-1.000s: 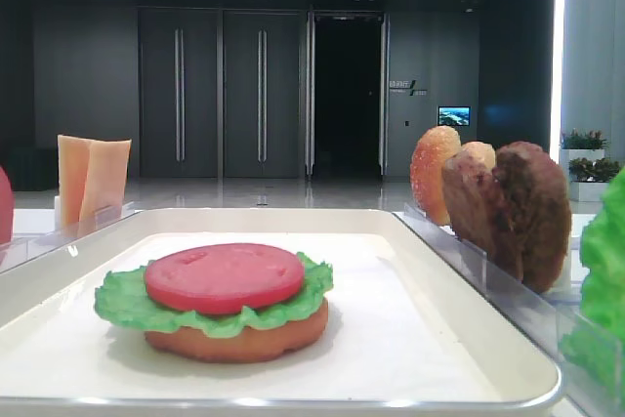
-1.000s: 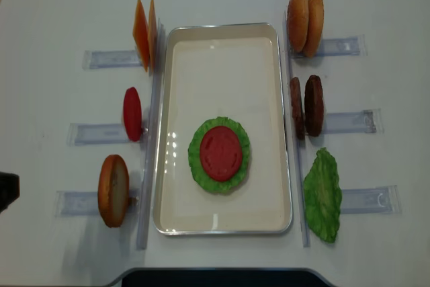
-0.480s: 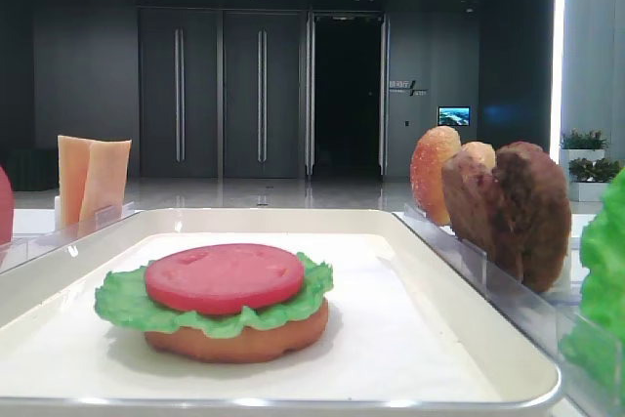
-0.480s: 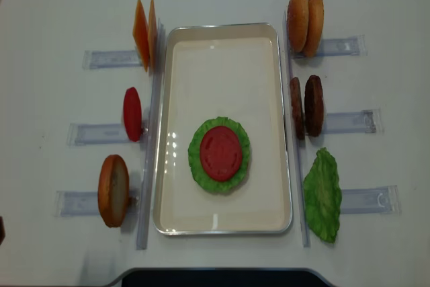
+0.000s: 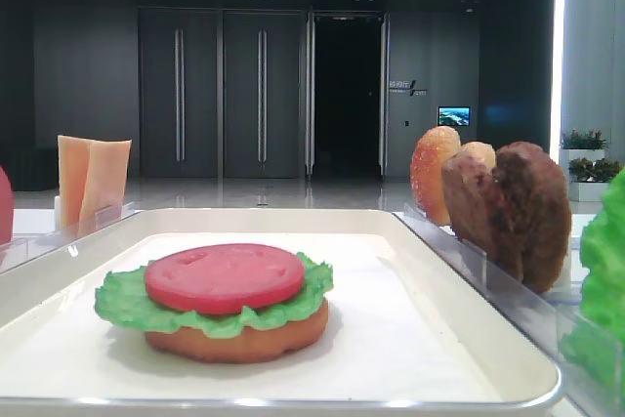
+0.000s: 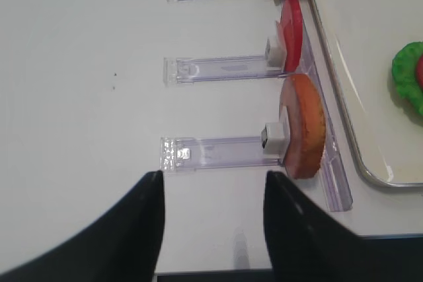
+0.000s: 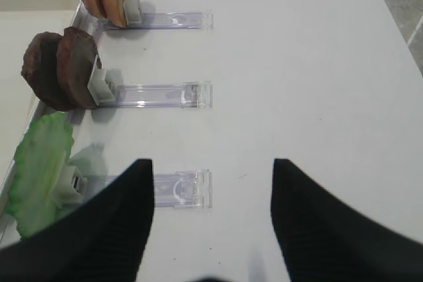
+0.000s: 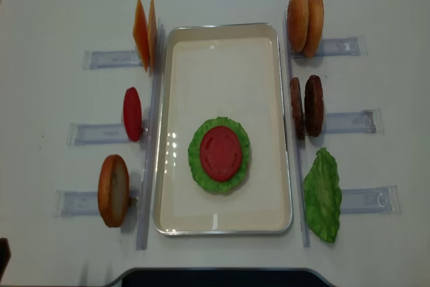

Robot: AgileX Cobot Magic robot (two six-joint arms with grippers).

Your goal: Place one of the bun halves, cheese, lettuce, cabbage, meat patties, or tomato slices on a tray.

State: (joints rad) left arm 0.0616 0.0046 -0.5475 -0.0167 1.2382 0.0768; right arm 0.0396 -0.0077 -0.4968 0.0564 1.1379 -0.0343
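On the white tray [image 8: 222, 52] lies a stack: a bun half [image 5: 244, 339], lettuce [image 8: 195, 159] and a tomato slice [image 8: 220, 153] on top. Left holders carry cheese [image 8: 144, 31], a tomato slice [image 8: 132, 113] and a bun half [image 8: 113, 190]. Right holders carry bun halves [image 8: 306, 22], meat patties [image 8: 306, 106] and lettuce [image 8: 322, 194]. Cabbage is out of view. My left gripper [image 6: 213, 183] hovers open and empty near the table's front left, short of the bun half [image 6: 303, 127]. My right gripper [image 7: 211, 166] is open and empty beside the lettuce [image 7: 39, 163].
Clear plastic holders [image 8: 101, 58] stick out from both long sides of the tray. The table's front edge [image 8: 215, 272] runs just below the tray. The right wrist view shows bare white tabletop [image 7: 297, 64] to the right of the holders.
The dark tip of my left gripper has slid down the overhead view's left edge toward the front corner. The food and tray have not moved.
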